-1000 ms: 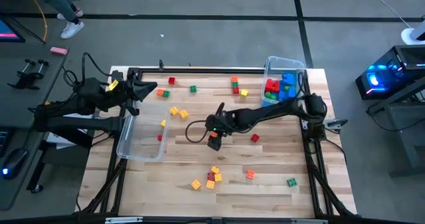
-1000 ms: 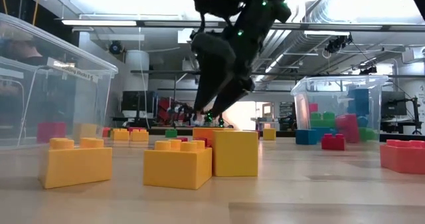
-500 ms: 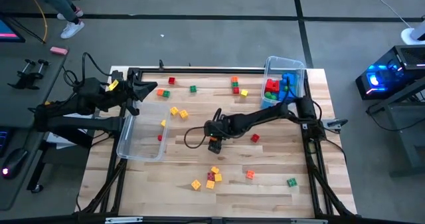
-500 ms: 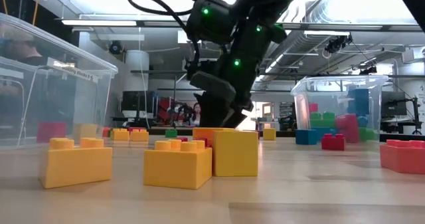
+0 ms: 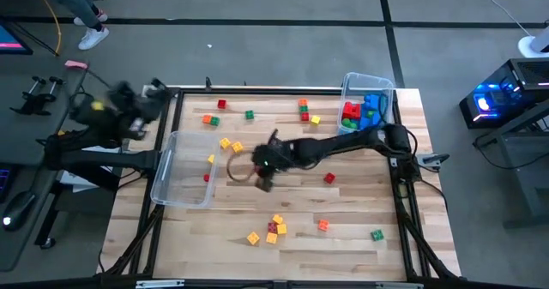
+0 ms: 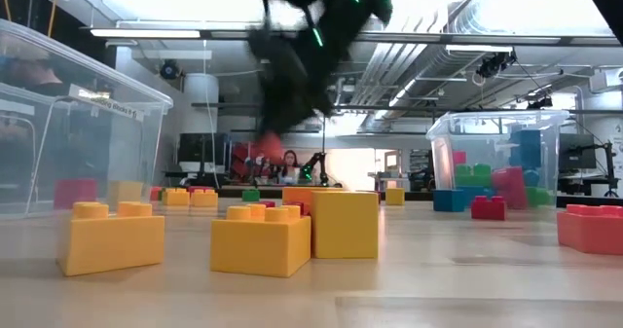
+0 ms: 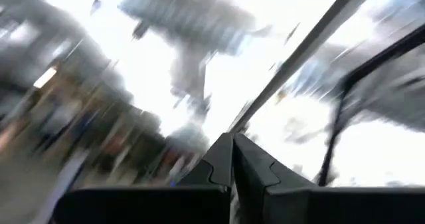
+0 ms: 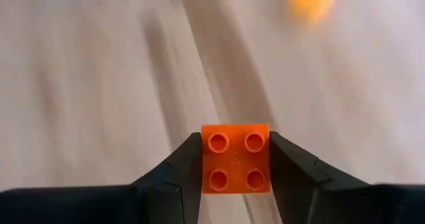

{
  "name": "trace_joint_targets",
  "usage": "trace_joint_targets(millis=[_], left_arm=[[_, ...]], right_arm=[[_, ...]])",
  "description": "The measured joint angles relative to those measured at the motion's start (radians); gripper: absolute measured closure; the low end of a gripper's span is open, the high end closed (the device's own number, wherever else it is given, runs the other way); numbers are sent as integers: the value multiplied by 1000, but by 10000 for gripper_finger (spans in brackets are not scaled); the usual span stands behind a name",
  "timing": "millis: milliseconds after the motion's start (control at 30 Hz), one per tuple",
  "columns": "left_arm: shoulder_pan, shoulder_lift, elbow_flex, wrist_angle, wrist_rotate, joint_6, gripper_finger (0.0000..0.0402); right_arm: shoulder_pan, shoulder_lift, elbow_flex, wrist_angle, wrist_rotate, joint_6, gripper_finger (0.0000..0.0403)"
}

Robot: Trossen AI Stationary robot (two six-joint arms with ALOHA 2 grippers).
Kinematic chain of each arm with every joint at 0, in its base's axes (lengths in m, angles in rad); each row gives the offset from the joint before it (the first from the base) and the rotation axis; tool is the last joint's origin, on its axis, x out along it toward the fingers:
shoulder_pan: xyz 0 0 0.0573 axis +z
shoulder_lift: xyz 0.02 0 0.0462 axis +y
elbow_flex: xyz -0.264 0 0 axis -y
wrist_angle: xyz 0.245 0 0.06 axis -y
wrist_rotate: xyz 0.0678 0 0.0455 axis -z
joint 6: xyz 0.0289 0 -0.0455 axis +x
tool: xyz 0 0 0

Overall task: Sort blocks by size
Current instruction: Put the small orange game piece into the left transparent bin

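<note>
Small blocks in red, yellow, orange and green lie scattered on the wooden table [image 5: 360, 212]. Near the table's middle my right gripper [image 5: 262, 179] [image 8: 236, 145] is shut on a small orange block [image 8: 236, 163] with its four studs facing the wrist camera. In the low view the gripper [image 6: 287, 85] is a blur above the table. At the far left edge my left gripper [image 5: 156, 89] [image 7: 232, 144] is shut with nothing in it and tipped upward. My right gripper pinches the orange block by two opposite side walls [image 8: 205, 164], one finger [image 8: 182, 174] on each. The fingers slant down from the table's right. The block sits square between them and is lifted clear of the table.
A clear bin [image 5: 184, 171] at the left holds a yellow and a red block. A second clear bin [image 5: 371, 100] at the far right holds red, blue and green blocks. Yellow blocks [image 6: 263, 238] stand close to the low camera near the table's front edge.
My right gripper has dipped toward the table, then risen and gone toward the table's left edge, and the orange block is now clear of the table. My left gripper has tipped upward and risen a little at the far left edge.
</note>
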Motion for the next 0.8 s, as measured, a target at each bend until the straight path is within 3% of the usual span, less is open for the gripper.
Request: trace_joint_targets(millis=[133, 300, 567, 667, 800], left_arm=[[0, -7, 1, 175, 85, 82, 401], [0, -16, 0, 132, 92, 107, 402], [-2, 27, 0, 73, 83, 93, 402], [-2, 31, 0, 75, 83, 64, 402], [-2, 31, 0, 71, 83, 56, 401]], right_arm=[[-9, 3, 199, 110, -1, -102, 271], [-23, 69, 385, 273, 15, -164, 271], [-41, 338, 737, 263, -43, -112, 271], [-41, 351, 714, 359, -51, -104, 268], [-48, 350, 703, 315, -52, -87, 173]])
